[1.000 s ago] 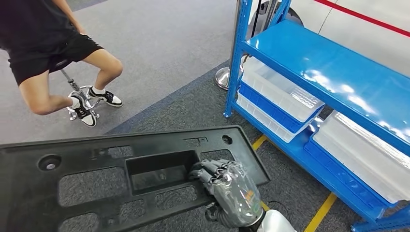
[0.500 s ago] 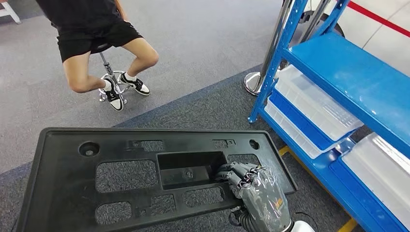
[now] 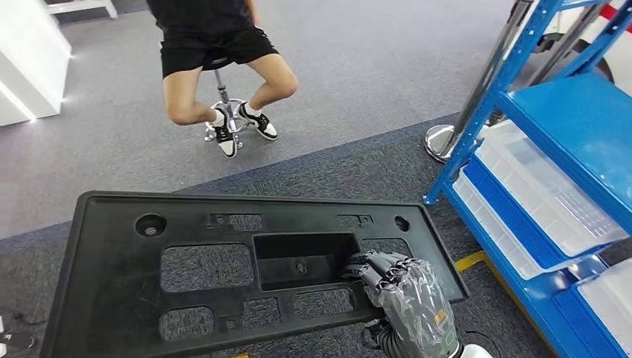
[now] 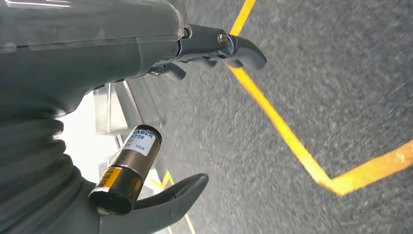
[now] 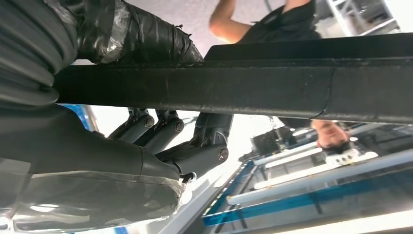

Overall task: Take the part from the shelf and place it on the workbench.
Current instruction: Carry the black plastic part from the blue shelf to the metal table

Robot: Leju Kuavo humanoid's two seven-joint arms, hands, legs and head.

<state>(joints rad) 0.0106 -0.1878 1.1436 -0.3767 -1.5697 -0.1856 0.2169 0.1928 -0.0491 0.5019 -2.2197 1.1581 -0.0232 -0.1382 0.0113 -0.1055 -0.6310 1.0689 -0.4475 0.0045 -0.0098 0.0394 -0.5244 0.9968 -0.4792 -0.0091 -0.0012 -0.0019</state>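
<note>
So the right hand (image 3: pixel 406 302) has its fingers hooked over the near edge of the big black part (image 3: pixel 223 268), next to the rectangular pocket in its middle, and grips it. The part sticks out flat to the left of that hand, up in the air over the dark carpet (image 3: pixel 358 175). The left hand (image 4: pixel 160 73) holds nothing, thumb and fingers spread wide above grey floor with a yellow line (image 4: pixel 292 141). The blue shelf (image 3: pixel 574 119) with clear bins (image 3: pixel 536 186) sits off to the right of the right hand. A person on a stool (image 3: pixel 223 104) is well beyond the part.
</note>
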